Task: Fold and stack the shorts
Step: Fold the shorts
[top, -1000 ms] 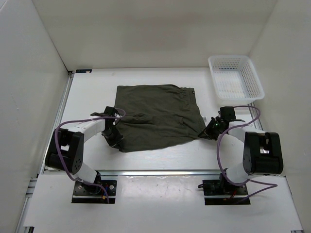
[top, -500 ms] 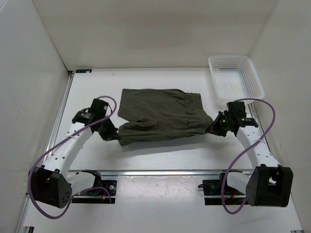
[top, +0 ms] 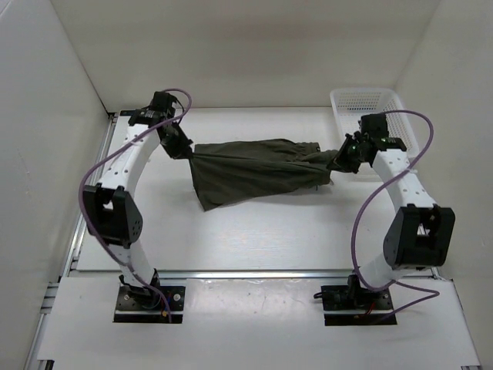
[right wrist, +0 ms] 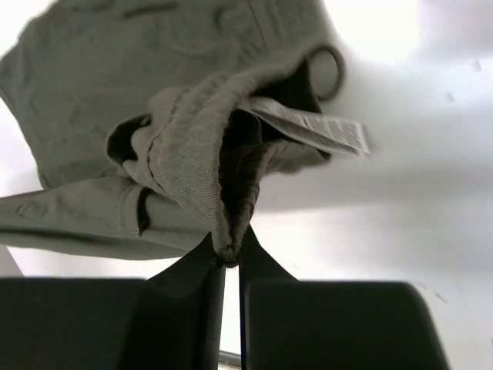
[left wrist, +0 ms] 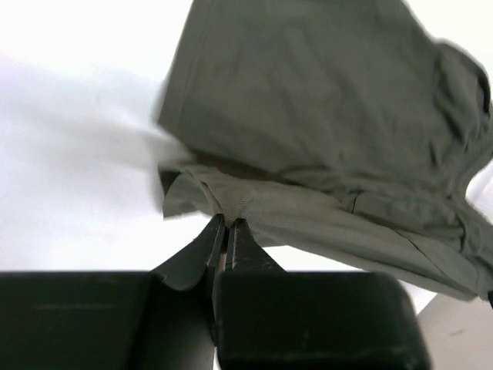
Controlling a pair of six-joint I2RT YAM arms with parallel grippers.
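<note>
Far to the left of the basket (top: pixel 373 123), at about the same depth on the table (top: pixel 254 231), the left gripper (top: pixel 183 149) is pinched tight on a thin edge of the shorts (top: pixel 254 169). In the left wrist view its fingertips meet on a small tuck of the hem (left wrist: pixel 192 181), with barely any cloth between them.

From there the shorts stretch as a taut upper edge towards the basket. Part of the cloth hangs below that line and part lies behind it, and its lower left corner droops towards the table, well left of the basket and in front of it.

Just beside the basket's near-left corner, the right gripper (top: pixel 339 160) is clenched on a bunched fold of the waistband (right wrist: pixel 185 166). A white label (right wrist: pixel 308 127) sticks out next to the grip.

The fabric looks light, limp and soft. It probably keeps no shape of its own and sags wherever it is unsupported, so it is best carried by two spread corners. The gathered waistband is thick and should give a secure bite. The single-layer hem on the left looks the likelier spot to slip, so a deeper hold taking in more cloth would be safer there. Nothing here seems fragile, and a firm pull should do no harm.
</note>
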